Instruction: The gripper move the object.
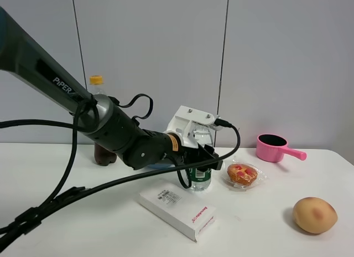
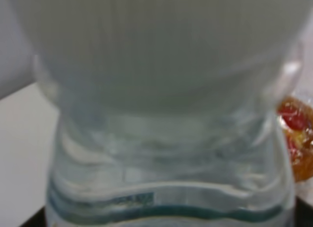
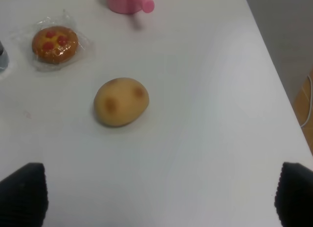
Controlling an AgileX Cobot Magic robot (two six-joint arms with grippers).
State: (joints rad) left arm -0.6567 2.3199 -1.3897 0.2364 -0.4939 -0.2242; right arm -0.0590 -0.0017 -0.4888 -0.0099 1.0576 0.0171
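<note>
The only writing that reads clearly is "PIPER" in white letters on the dark left arm (image 1: 62, 84). The white box (image 1: 177, 208) lying flat at the front of the table (image 1: 265, 235) has a barcode sticker on top and red print along its side, both too small to read. The water bottle (image 1: 199, 178) wears a green label, but the lettering cannot be made out. In the left wrist view the bottle (image 2: 166, 153) is so close that it blurs, its white cap (image 2: 161, 41) fills the upper half, and a printed strip low on the plastic is unreadable. The bottle stands upright, its foot apparently on the table, just behind the box and beside the wrapped bun (image 1: 242, 174). The left gripper (image 1: 200, 160) is closed on the bottle at mid-height, its black fingers on either side of it and its white housing hiding the neck from the high camera. The cola bottle (image 1: 96, 80) behind the arm shows only a yellow cap and a dark base, with its label hidden. The pink pot (image 1: 272, 147) sits far back on the right and is cut off in the right wrist view. A tan lump (image 1: 314, 215) lies near the front right. The right gripper (image 3: 156, 197) has its fingertips (image 3: 22, 192) spread wide with nothing between them, above bare table.
</note>
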